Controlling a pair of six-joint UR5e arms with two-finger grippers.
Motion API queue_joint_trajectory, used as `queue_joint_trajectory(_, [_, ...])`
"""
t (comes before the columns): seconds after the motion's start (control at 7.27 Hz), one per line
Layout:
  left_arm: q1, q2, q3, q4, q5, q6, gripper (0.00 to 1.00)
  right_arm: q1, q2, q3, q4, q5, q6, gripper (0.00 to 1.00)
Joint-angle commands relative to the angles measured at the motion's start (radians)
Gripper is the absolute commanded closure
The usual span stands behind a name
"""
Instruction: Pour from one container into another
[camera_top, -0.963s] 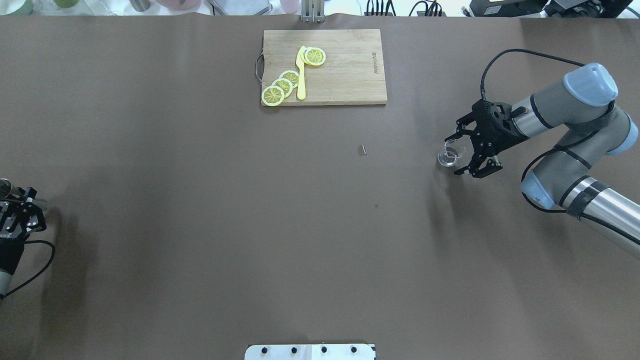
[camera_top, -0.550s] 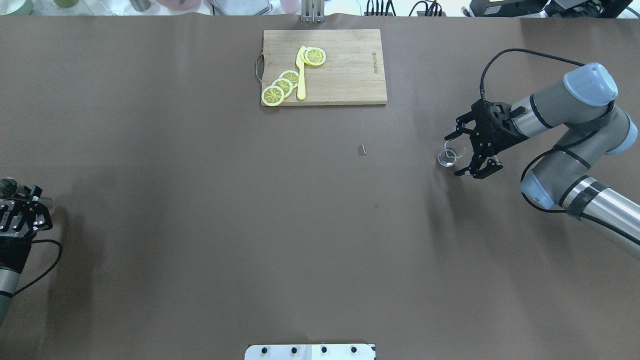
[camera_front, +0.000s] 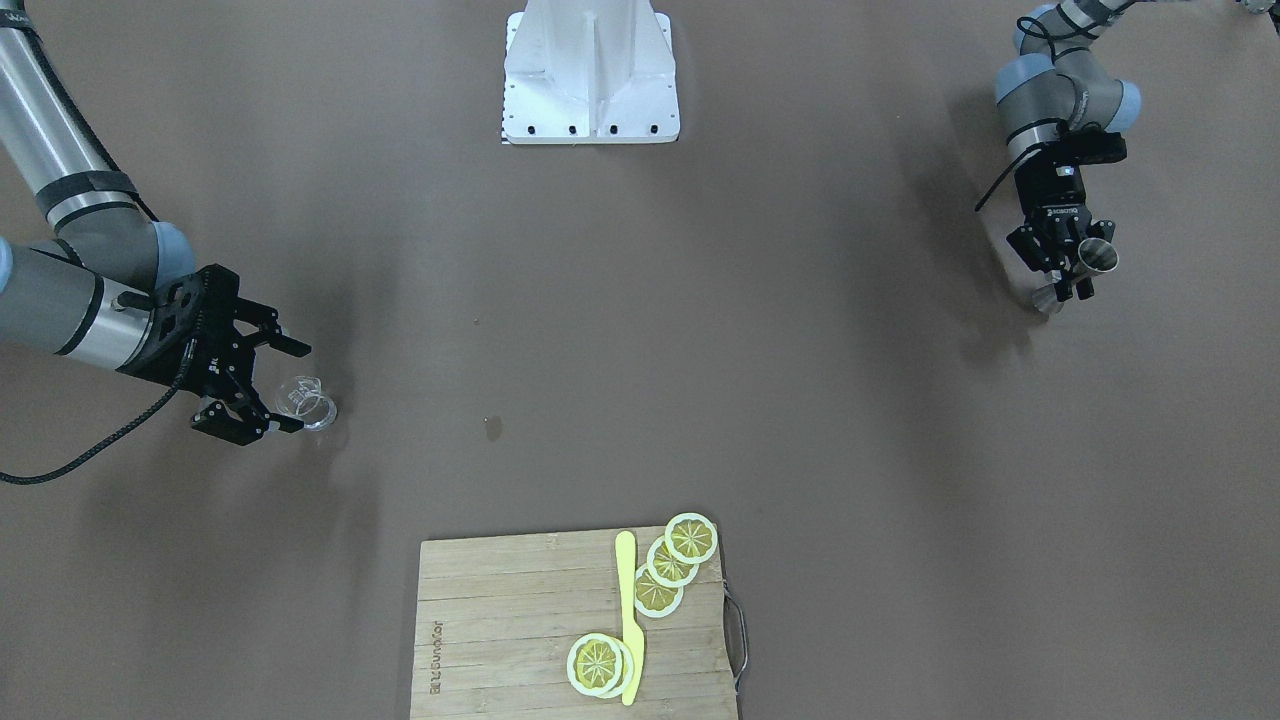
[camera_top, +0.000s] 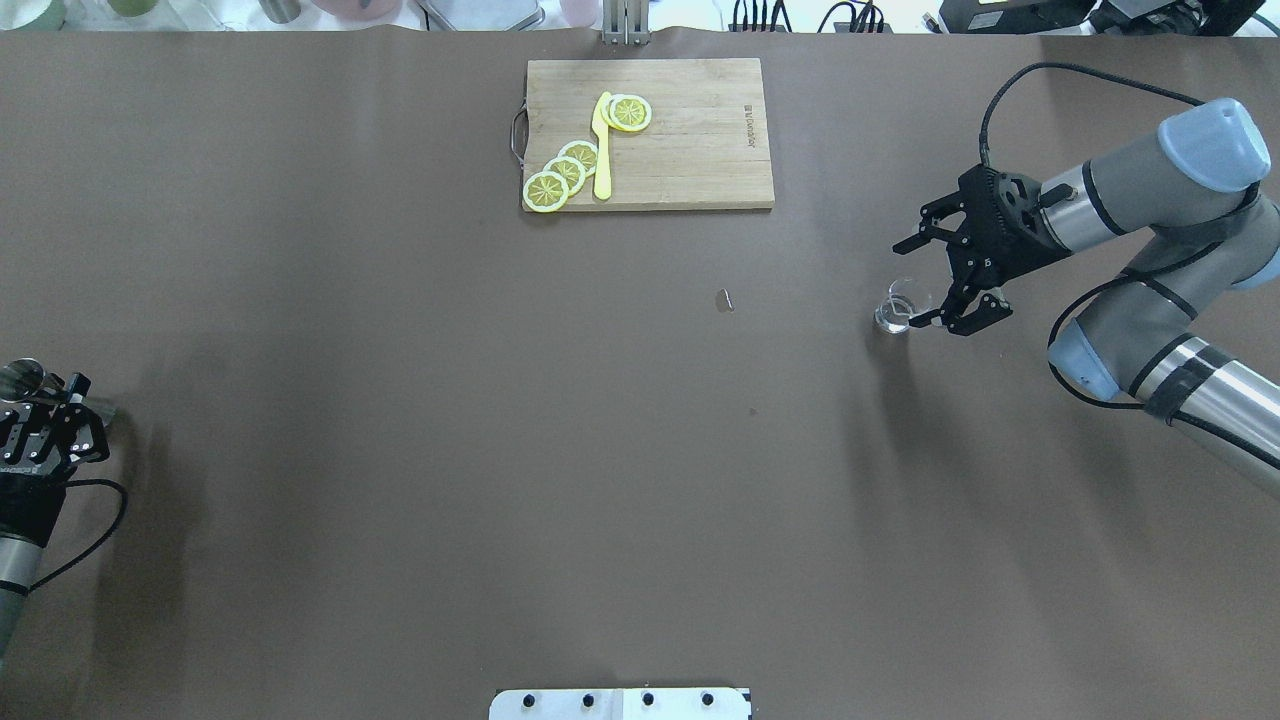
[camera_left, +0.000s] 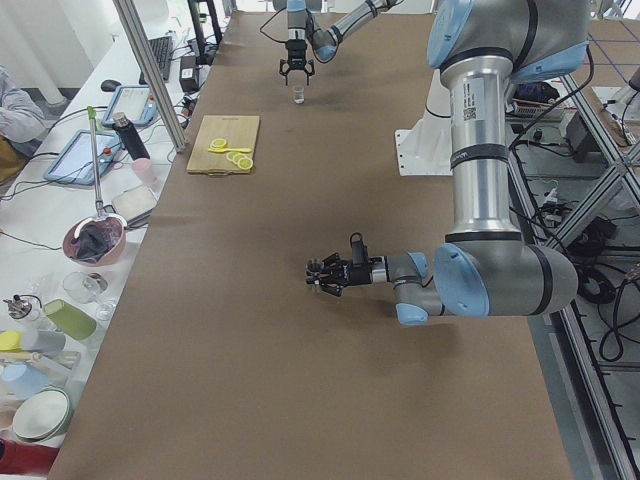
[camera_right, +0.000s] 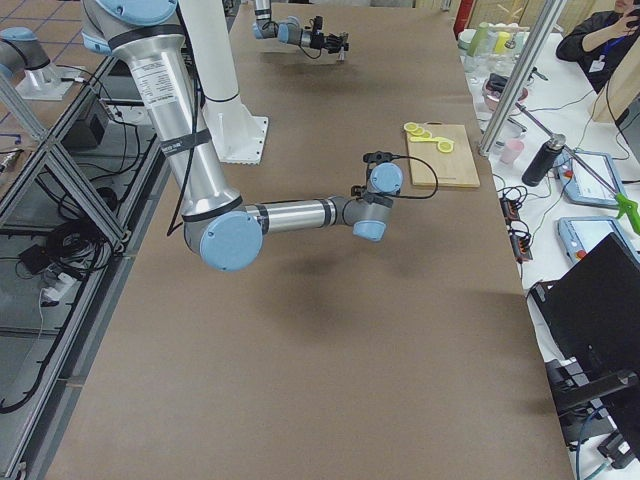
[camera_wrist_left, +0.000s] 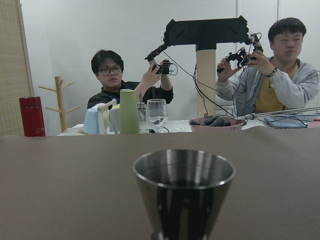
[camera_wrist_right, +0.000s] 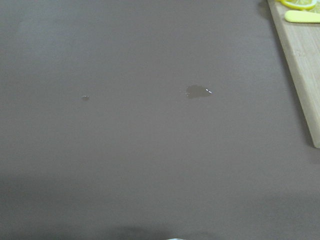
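Note:
The clear glass cup (camera_top: 898, 312) stands upright on the brown table at the right, seen also in the front-facing view as the cup (camera_front: 306, 403). My right gripper (camera_top: 915, 285) hovers open over it, fingers spread wide, with the cup near the nearer fingertip and nothing gripped. At the far left edge my left gripper (camera_top: 45, 405) is shut on the silver jigger (camera_top: 20, 376) at its waist. The front-facing view shows the jigger (camera_front: 1097, 258) tilted in the left gripper (camera_front: 1070, 277). In the left wrist view the jigger's cone (camera_wrist_left: 184, 186) fills the lower middle, mouth up.
A wooden cutting board (camera_top: 700, 150) with lemon slices (camera_top: 565, 172) and a yellow knife (camera_top: 602, 150) lies at the far centre. A small wet spot (camera_top: 725, 299) marks the table. Two people sit beyond the table's far side, behind cups and bottles (camera_wrist_left: 129, 112).
My right gripper has pulled up and toward the far side, so the cup now sits by its nearer finger instead of midway. The left gripper with the jigger shifted slightly.

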Motion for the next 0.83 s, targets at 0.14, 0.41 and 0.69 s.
queue_joint_trajectory(0.14, [0.002,0.000,-0.002,0.000,-0.003,-0.002,0.46,0.081,-0.008,0.098,-0.005,-0.190,0.245,0.00])
queue_joint_trajectory(0.41, [0.008,0.001,-0.014,-0.002,-0.003,0.000,0.05,0.138,-0.013,0.145,-0.040,-0.299,0.486,0.00])
queue_joint_trajectory(0.69, [0.015,0.017,-0.024,0.000,0.000,0.000,0.01,0.233,-0.057,0.245,-0.289,-0.320,0.522,0.00])
